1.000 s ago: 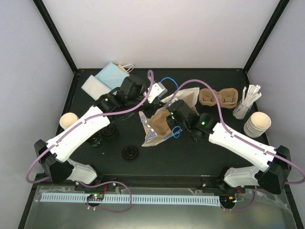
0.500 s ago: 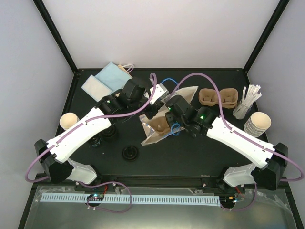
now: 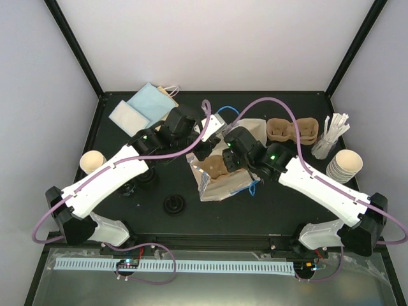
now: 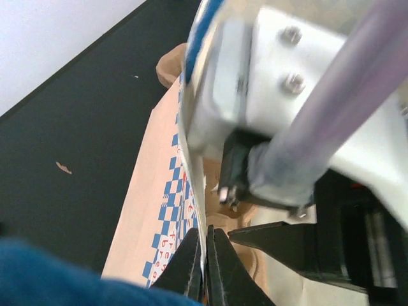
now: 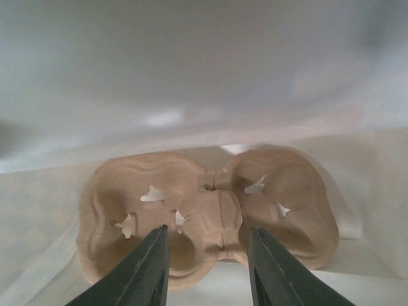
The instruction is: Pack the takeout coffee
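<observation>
The cup tray point(image 5: 217, 204) lies inside the checked bag point(image 4: 159, 217), its middle bridge between the fingers of the right pincer point(image 5: 207, 233). That pincer is open and does not yet grip the bridge. The left pincer point(image 4: 205, 237) is closed tight on the thin edge of the bag's mouth, holding it up. I judge that pinch the weak spot: if the paper slips or tears, the mouth would drop onto the right pincer and the tray could snag. A deeper push might also slide the light bag along the table point(image 3: 268, 210).

Counted:
- two trays, the second tray point(image 3: 292, 129) beyond the right pincer and to its right
- one lone cup point(image 3: 92, 161), well left of the left pincer
- one stack of cups point(image 3: 344, 166), number unclear
- two black lids point(image 3: 173, 204) nearer than the left pincer, perhaps a third half hidden
</observation>
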Controlling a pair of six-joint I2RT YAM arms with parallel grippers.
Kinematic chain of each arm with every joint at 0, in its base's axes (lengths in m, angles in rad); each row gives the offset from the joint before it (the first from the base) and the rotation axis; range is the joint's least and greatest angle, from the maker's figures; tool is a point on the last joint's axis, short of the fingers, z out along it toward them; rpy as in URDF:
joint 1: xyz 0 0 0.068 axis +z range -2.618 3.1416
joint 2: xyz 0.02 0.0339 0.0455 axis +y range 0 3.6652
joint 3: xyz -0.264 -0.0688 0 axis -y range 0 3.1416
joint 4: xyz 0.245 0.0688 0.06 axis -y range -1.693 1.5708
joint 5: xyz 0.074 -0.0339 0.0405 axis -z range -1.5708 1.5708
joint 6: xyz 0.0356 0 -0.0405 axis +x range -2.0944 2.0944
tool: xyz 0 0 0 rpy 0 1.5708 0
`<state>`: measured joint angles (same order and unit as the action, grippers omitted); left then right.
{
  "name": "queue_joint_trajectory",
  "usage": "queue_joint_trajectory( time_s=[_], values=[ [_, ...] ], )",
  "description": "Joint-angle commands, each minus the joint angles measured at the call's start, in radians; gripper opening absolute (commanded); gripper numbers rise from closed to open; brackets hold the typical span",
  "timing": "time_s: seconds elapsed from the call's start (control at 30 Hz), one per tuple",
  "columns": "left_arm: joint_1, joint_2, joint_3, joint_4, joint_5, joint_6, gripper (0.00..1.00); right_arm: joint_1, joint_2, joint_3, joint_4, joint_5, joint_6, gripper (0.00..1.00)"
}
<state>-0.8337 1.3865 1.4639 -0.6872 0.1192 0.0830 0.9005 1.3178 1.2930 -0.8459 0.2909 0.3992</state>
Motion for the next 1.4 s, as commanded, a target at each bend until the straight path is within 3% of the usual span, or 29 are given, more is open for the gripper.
queue_joint_trajectory(
  time_s=[0.0,0.53,0.87,1.03,1.37],
  values=[
    [-0.01,-0.046,0.032,0.036,0.037,-0.003,0.01,-0.004,-0.016,-0.104,0.137,0.01,-0.042,0.38],
    [-0.021,-0.052,0.017,0.052,0.072,-0.003,0.02,0.023,-0.101,-0.464,0.525,0.073,-0.136,0.37],
    [-0.027,-0.057,-0.001,0.055,0.076,-0.008,0.01,0.023,-0.079,-0.417,0.441,0.015,-0.129,0.45],
    [-0.027,-0.053,-0.007,0.055,0.062,-0.009,0.02,0.022,-0.053,-0.38,0.343,-0.097,-0.159,0.44],
    [-0.028,-0.056,0.008,0.045,0.068,0.014,0.02,0.043,-0.151,-0.38,0.291,-0.289,-0.282,0.38]
  ],
)
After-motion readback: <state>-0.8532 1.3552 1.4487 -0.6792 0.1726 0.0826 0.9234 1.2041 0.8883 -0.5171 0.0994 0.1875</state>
